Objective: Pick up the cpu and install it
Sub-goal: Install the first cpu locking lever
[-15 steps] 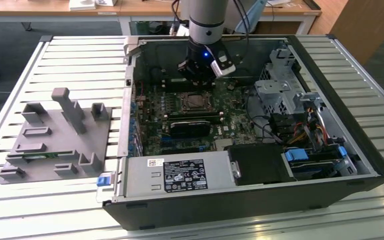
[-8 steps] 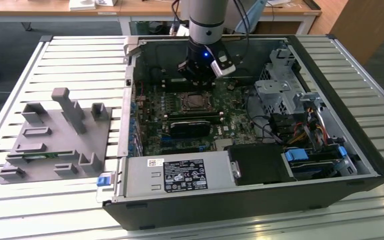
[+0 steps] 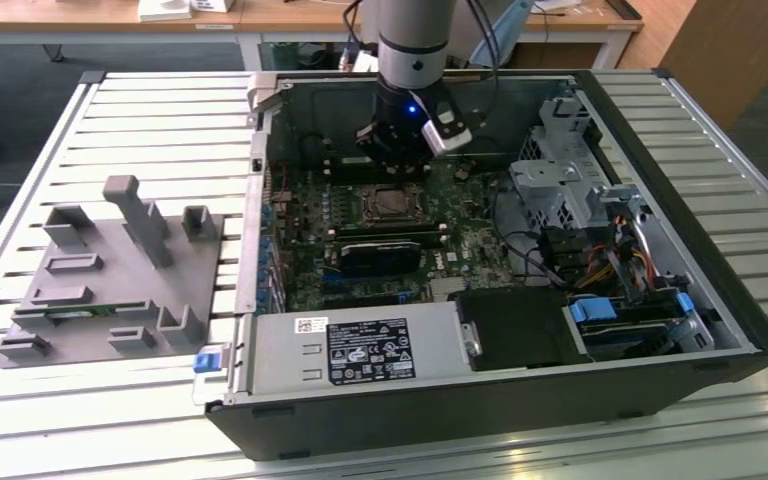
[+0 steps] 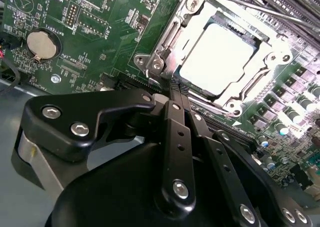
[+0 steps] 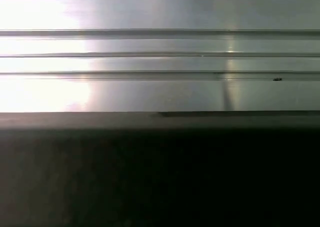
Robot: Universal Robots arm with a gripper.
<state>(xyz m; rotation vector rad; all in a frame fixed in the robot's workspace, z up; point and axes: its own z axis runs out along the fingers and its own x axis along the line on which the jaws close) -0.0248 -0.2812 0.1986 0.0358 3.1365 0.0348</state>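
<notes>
Your gripper (image 3: 394, 158) hangs inside the open computer case (image 3: 704, 330), in the upper middle of the exterior view, just above the socket frame (image 3: 387, 204) on the green motherboard (image 3: 357, 265). In the second wrist view the gripper (image 4: 176, 89) has its two black fingers (image 4: 175, 132) pressed together with nothing between them, their tips just beside the near edge of the socket frame (image 4: 165, 42).

The cpu (image 4: 216, 59) already sits in that frame, its pale metal top showing in the upper right of the second wrist view, ringed by the metal bracket. In the exterior view you see the cpu (image 3: 388, 205) as a small grey square at the frame's centre.

A round coin battery (image 4: 42, 43) lies at the upper left of the second wrist view. On the slatted table (image 3: 117, 400), a grey holder tray (image 3: 104, 275) stands at the left of the exterior view.
</notes>
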